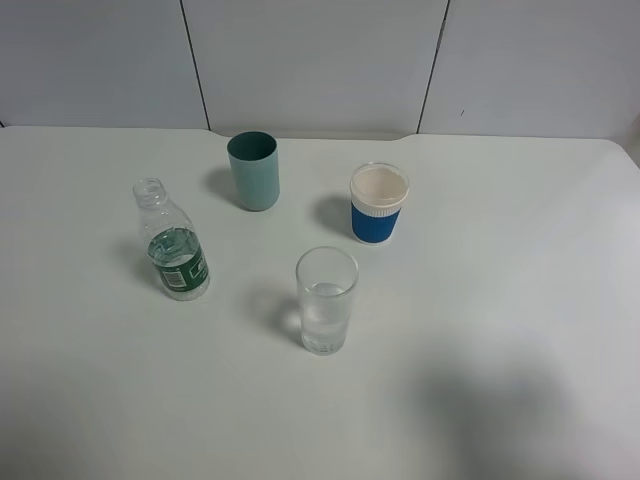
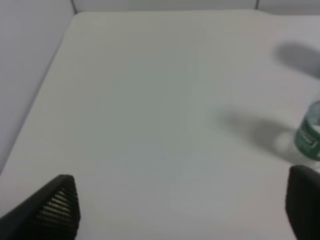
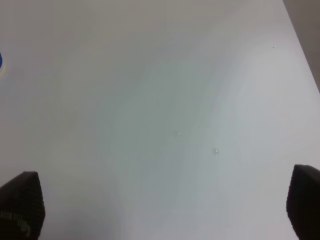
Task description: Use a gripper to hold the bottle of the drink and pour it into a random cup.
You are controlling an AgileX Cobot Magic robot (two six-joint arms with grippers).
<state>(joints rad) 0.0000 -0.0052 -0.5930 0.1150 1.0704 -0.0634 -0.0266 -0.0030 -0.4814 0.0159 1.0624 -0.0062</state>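
Both dark fingertips of the left gripper (image 2: 180, 207) stand spread wide over the bare white table (image 2: 150, 100), pinching nothing; one small clear plastic bottle with a dark green label (image 2: 310, 137) sits just beyond the finger (image 2: 304, 200) on that side, upright and apart from it. Likewise the right gripper (image 3: 165, 207) has its two fingers spread with nothing between them. From the high camera, one bottle (image 1: 172, 243) and three cups show: one tall clear glass tumbler (image 1: 326, 300) holding some liquid, one opaque teal cup (image 1: 253, 170), one white cup with a blue sleeve (image 1: 378, 204).
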